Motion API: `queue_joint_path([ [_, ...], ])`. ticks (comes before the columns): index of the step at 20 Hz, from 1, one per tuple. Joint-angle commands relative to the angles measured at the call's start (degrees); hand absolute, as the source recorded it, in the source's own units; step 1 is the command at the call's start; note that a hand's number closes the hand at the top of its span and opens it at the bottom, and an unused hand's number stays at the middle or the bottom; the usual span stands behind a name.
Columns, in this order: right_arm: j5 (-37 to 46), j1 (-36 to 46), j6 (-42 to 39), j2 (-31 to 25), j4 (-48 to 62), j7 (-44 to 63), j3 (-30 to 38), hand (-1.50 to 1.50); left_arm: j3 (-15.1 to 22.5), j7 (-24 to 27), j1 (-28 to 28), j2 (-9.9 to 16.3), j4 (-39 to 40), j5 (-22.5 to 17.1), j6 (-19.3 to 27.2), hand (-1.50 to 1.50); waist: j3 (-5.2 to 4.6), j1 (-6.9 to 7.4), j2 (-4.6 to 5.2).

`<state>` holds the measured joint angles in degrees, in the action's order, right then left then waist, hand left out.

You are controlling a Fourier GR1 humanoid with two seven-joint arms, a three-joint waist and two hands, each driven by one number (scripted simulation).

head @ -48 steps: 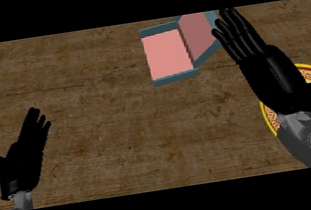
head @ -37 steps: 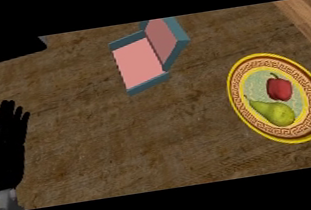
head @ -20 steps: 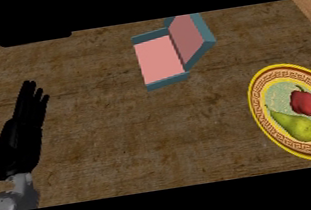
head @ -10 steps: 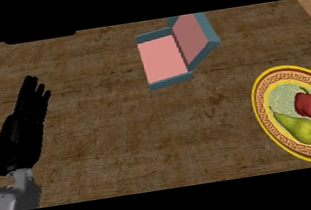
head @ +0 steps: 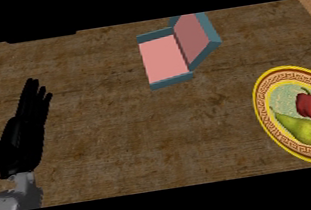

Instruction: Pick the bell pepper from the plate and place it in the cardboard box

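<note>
A: Looking down from the head view, where does the pepper (head: 308,105) sit?

B: At about four o'clock, on the plate (head: 264,91), just beside a pear (head: 301,128) that lies below and left of it. Nothing holds it.

A: And the box (head: 177,52)?

B: Up near twelve o'clock on the tabletop (head: 132,130), lying open, pink inside with teal walls, well apart from the plate.

A: Hands?

B: The left hand (head: 23,136) rests at nine o'clock, fingers straight and upward, gripping nothing. The right hand is out of view.

A: So which step is this?

B: I judge the pick has not started. The next move calls for the right hand to come in over the plate, curl round the pepper without nudging the pear, lift, then carry it toward eleven o'clock into the box.
</note>
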<state>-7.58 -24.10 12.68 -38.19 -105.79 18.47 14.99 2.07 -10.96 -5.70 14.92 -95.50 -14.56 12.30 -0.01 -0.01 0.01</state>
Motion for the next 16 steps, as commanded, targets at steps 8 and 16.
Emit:
queue_joint_path([
  [8, 9.8, 11.8, -2.2, 5.2, 4.5, 8.5, -1.0, -1.50, -0.5, -2.4, 5.2, -2.0, -7.2, 2.1, -1.1, 0.00, 0.01, 0.39, -0.07],
  [16, 13.3, 10.3, -5.5, 13.2, 5.9, 2.8, 1.5, -1.50, -5.0, -1.4, 2.2, -2.6, -1.8, 1.8, -4.7, 0.00, 0.01, -0.08, -0.06],
])
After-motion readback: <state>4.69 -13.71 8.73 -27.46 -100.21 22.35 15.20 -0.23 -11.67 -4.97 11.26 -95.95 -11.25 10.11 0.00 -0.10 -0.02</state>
